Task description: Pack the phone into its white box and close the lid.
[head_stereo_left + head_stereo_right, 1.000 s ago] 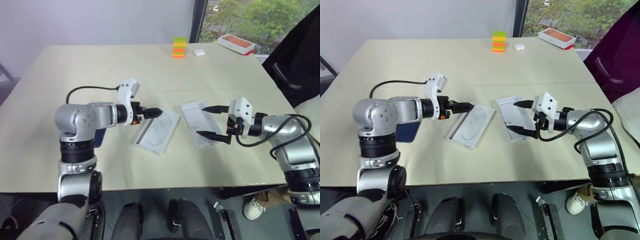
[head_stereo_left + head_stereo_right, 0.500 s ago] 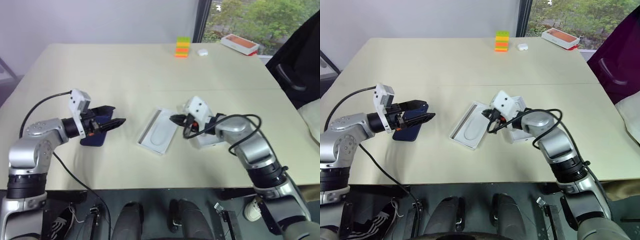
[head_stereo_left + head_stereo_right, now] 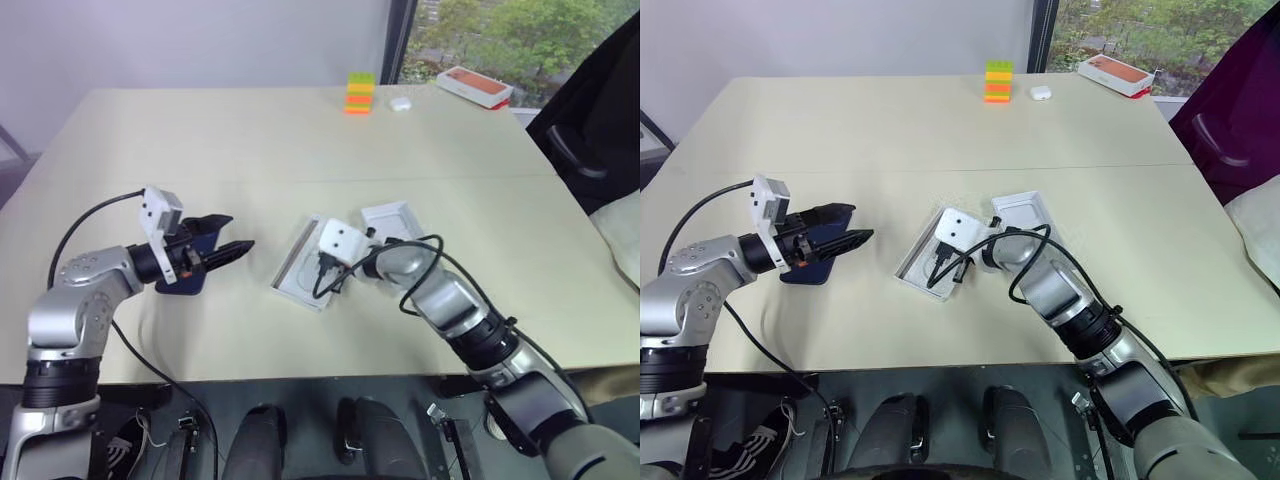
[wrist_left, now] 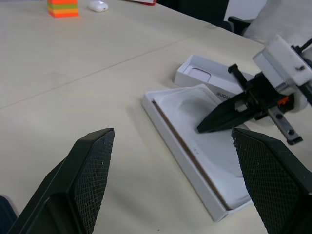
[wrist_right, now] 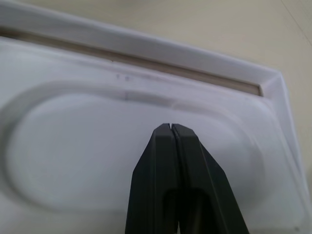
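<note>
Clearing the insert out of the white box before the phone goes in.

Our right gripper, fingers clenched on nothing, tips over the insert in the white box mid-table; our left gripper hangs released above the phone near the table's left edge. Next we judge the insert must be lifted out; the lid waits just beside.

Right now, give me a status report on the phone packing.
Left gripper open, empty. Right gripper shut over the white insert sitting in the white box. Phone on table, unpacked.
</note>
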